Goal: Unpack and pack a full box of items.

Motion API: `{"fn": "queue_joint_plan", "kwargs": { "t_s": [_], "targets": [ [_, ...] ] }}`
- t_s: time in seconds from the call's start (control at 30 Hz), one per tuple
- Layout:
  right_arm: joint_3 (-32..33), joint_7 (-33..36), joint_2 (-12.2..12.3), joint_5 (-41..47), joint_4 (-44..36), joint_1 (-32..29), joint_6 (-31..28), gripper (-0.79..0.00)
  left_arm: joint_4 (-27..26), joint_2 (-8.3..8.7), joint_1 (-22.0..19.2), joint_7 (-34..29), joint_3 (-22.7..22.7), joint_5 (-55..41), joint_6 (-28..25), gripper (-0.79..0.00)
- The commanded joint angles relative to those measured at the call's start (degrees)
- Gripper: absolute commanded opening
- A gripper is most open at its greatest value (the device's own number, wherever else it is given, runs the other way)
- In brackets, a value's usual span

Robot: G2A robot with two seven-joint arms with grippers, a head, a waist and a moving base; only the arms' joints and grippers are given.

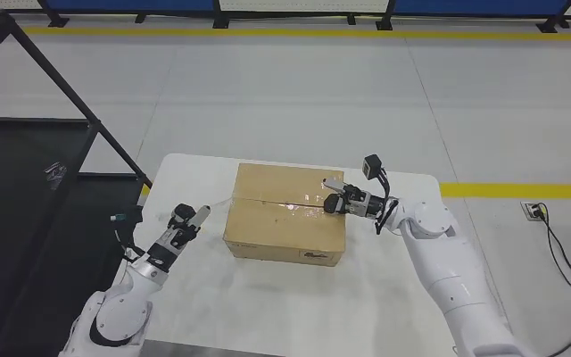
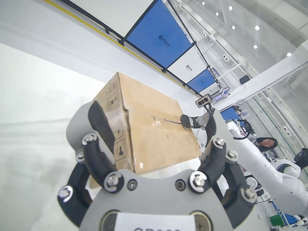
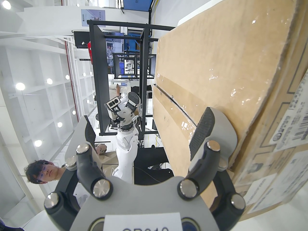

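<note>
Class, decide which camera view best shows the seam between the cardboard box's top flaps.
The right wrist view: the seam runs close, its split and tape plain. The top view shows it whole as a thin line across the box; the left wrist view shows it far off, foreshortened.

1. The scene is bright and evenly lit, and the white table [image 1: 268, 294] shows almost no shading around either gripper.
2. The light comes from overhead. Rows of round ceiling lamps [image 2: 230, 8] glow far beyond the left gripper [image 2: 154, 111].
3. A small spot of glare sits on the glossy tape [image 1: 293, 207] on top of the box [image 1: 285, 232], just beside the right gripper [image 1: 331, 195].
4. The side of the box facing the robot is darker than its lit top.
5. Both wrist views bend straight lines near their edges. The frames of the wall panels [image 2: 158, 37] curve visibly.
</note>
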Motion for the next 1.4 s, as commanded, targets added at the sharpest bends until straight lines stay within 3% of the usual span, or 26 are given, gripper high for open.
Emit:
{"fn": "queue_joint_plan", "kwargs": {
  "t_s": [0.0,0.4,0.6,0.8,1.03,1.37],
  "targets": [
    [0.0,0.0,0.0,0.0,0.0,0.0,0.0,0.000,0.0,0.01,0.0,0.1,0.0,0.0,0.0,0.000],
    [0.0,0.0,0.0,0.0,0.0,0.0,0.0,0.000,0.5,-0.10,0.0,1.2,-0.1,-1.4,0.6,0.000],
    [0.0,0.0,0.0,0.0,0.0,0.0,0.0,0.000,8.6,-0.86,-1.9,1.9,0.3,-13.4,8.9,0.000],
    [0.0,0.0,0.0,0.0,0.0,0.0,0.0,0.000,15.2,-1.80,-4.3,1.4,2.5,-22.5,13.0,0.000],
    [0.0,0.0,0.0,0.0,0.0,0.0,0.0,0.000,21.9,-2.68,-9.8,-0.4,5.5,-26.9,14.9,0.000],
    [0.0,0.0,0.0,0.0,0.0,0.0,0.0,0.000,37.0,-5.11,-21.6,1.3,11.4,-32.8,15.7,0.000]
  ]
}}
